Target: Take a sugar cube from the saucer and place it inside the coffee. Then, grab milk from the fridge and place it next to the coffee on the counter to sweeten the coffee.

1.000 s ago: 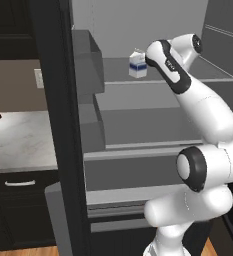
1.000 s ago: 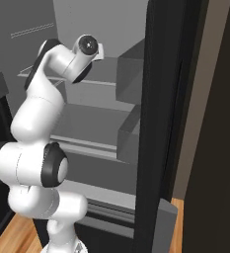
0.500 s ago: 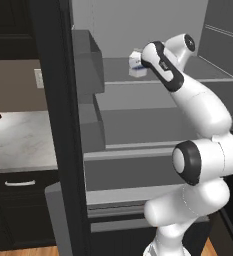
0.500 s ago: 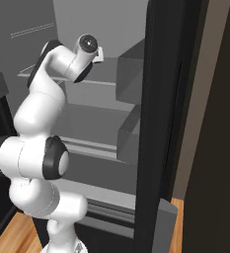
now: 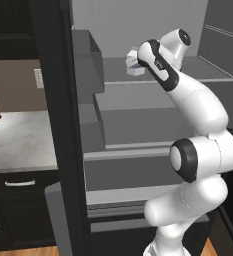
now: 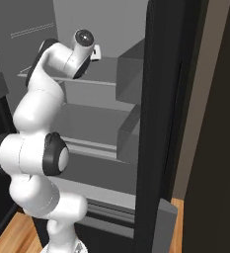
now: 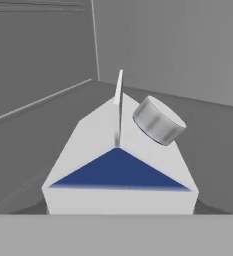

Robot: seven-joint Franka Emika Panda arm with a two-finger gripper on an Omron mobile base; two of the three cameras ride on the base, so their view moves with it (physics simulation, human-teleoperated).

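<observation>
The white arm reaches deep into the open fridge (image 5: 153, 125), the tall black-sided appliance with the pale grey lining, and its hand is up at the top shelf. There stands the milk (image 5: 133, 63), a small white gable-topped carton with a dark blue band, just visible past the wrist from the left base view, tucked at about ten o'clock from the arm's dark-banded forearm. From the right base view only a white sliver of it (image 6: 95, 51) peeps out at three o'clock of the round wrist.

What matters for the coming grasp is how the carton sits to the hand. In the hand view the milk (image 7: 119, 170) lies dead ahead and very close, square under the camera; its roof ridge runs straight away from the hand, from six o'clock toward twelve, with the round grey cap (image 7: 158, 120) on the slope at about two o'clock. So the carton's two flat sides face nine and three o'clock, where I would expect the fingers to come in.

The fingertips themselves I cannot make out, so whether the gripper is released, clenched or already holding the carton I cannot tell. The carton stands upright on the shelf, well away from the marbled white-grey worktop (image 5: 18, 145) at far left.
</observation>
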